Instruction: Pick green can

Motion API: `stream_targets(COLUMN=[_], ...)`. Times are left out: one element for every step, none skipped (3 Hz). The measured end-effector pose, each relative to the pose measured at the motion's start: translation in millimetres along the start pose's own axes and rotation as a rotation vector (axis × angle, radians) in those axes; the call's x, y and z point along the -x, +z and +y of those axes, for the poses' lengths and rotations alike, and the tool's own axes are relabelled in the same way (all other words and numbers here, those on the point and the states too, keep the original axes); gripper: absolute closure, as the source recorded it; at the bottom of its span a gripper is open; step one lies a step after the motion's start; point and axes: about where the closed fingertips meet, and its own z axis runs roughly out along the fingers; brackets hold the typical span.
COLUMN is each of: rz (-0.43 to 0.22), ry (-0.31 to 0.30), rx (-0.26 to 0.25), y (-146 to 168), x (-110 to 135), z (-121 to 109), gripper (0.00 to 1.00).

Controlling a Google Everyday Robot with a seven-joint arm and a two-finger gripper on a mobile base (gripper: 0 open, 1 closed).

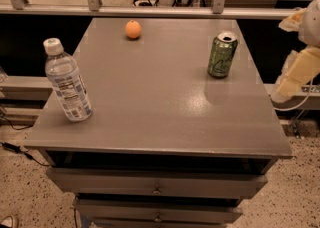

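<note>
The green can (222, 55) stands upright on the grey table (150, 107), near its far right side, with pale scribble markings and a silver top. My gripper (295, 74), a pale cream shape, hangs at the right edge of the camera view, beyond the table's right edge. It is to the right of the can and slightly nearer the front, apart from it and not touching it.
A clear plastic water bottle (67, 81) with a white cap stands near the table's left edge. An orange (132, 29) lies at the far middle. A metal railing (150, 11) runs behind the table. Drawers (157, 190) sit below the tabletop.
</note>
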Motion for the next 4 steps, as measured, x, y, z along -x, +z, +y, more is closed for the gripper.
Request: stream_targets(rz=[-0.128,-0.251,-0.367,-0.448], ry=[0.071,0.115,0.127,0.134], rx=[-0.022,-0.033,-0.028,-0.033], y=[26,55,82,104], x=[-10,-8,7,23], z=[-39,-66,-84,-95], gripper=[0.0,0.0,0.0,0.0])
